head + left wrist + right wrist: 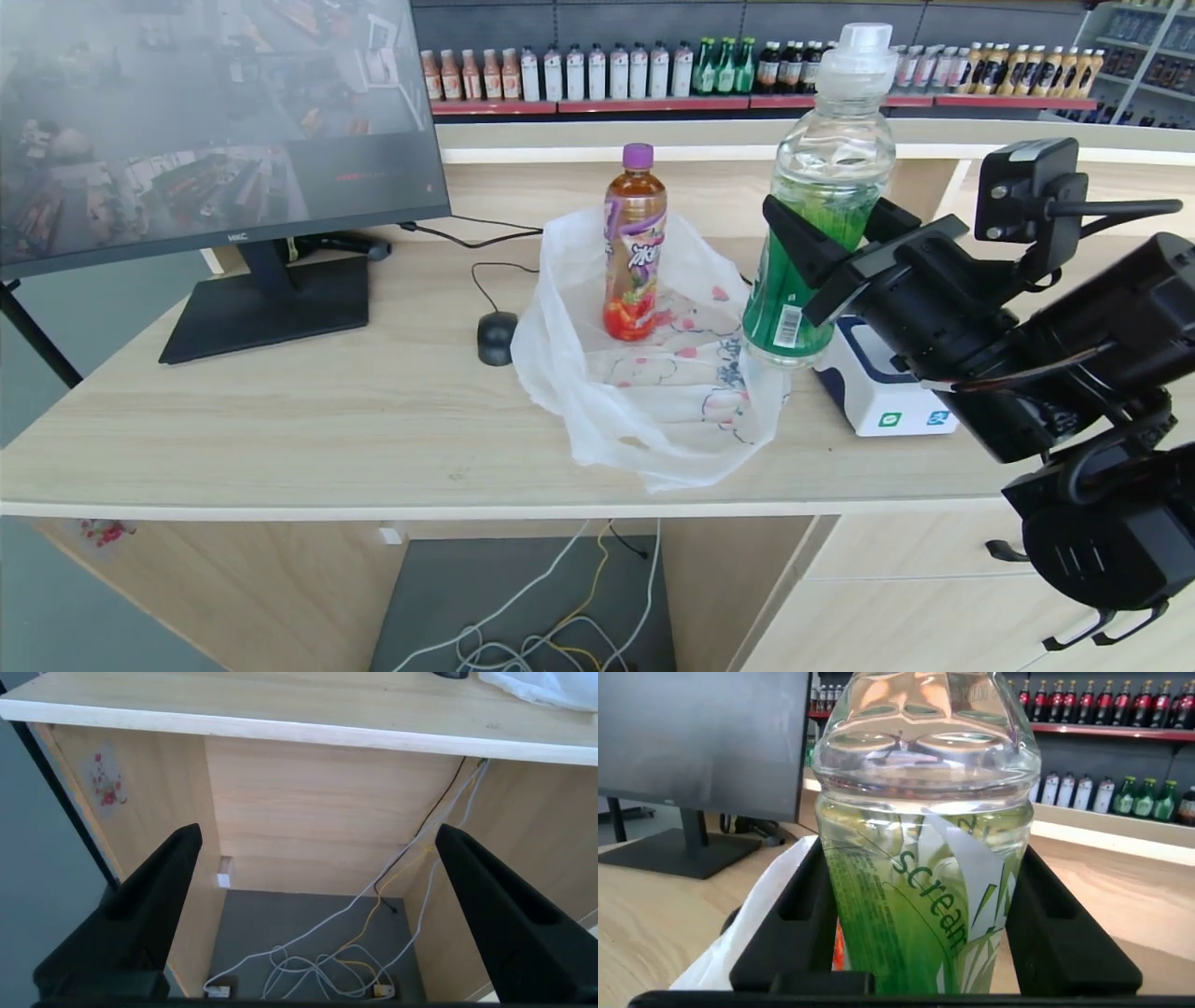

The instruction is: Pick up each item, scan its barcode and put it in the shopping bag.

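My right gripper [822, 247] is shut on a clear bottle with a green label [822, 205], held upright above the right edge of the white shopping bag [653, 373]; its barcode faces the front. In the right wrist view the same green-label bottle [926, 859] sits between the black fingers [799, 915]. A purple-capped orange drink bottle [635, 247] stands upright inside the bag. A white scanner box [882, 392] rests on the counter just right of the bag. My left gripper [318, 924] is open, low in front of the counter, facing the space under it.
A monitor on a black stand [271, 299] occupies the counter's left, with a black mouse [497, 336] and its cable beside the bag. Loose cables [336, 961] lie on the floor beneath the counter. Shelves of bottles [747, 65] line the back.
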Robot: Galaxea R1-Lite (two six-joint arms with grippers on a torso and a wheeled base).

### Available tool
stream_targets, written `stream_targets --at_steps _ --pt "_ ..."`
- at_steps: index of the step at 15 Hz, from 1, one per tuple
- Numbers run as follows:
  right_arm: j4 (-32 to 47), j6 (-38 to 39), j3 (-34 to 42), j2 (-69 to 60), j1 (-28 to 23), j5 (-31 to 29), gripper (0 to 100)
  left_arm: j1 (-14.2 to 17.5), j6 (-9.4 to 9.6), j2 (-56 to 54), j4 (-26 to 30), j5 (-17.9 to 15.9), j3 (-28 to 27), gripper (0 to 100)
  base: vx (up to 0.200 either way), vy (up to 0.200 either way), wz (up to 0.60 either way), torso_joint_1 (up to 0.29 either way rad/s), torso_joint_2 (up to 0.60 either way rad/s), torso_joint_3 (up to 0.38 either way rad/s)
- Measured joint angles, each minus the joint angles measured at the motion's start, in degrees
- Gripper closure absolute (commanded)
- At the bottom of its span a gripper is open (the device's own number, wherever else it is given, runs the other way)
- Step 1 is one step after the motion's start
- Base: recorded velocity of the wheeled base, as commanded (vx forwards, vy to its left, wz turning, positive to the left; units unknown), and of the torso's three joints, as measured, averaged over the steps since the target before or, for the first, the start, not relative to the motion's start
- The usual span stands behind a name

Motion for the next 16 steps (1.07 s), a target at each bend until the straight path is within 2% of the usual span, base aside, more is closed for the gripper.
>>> stream_targets --at_steps 6,16 --pt "-0.18 -0.02 -1.38 0.63 0.0 -0.1 100 0.02 0.06 0.0 -0.05 -0.02 0.0 0 0.0 0.0 0.0 0.0 0.0 0.0" --pt "0.04 0.44 -12.51 10.28 -2.06 -0.02 100 0.02 0.06 0.0 -0.02 -0.02 0.0 0 0.0 0.0 0.0 0.0 0.0 0.0"
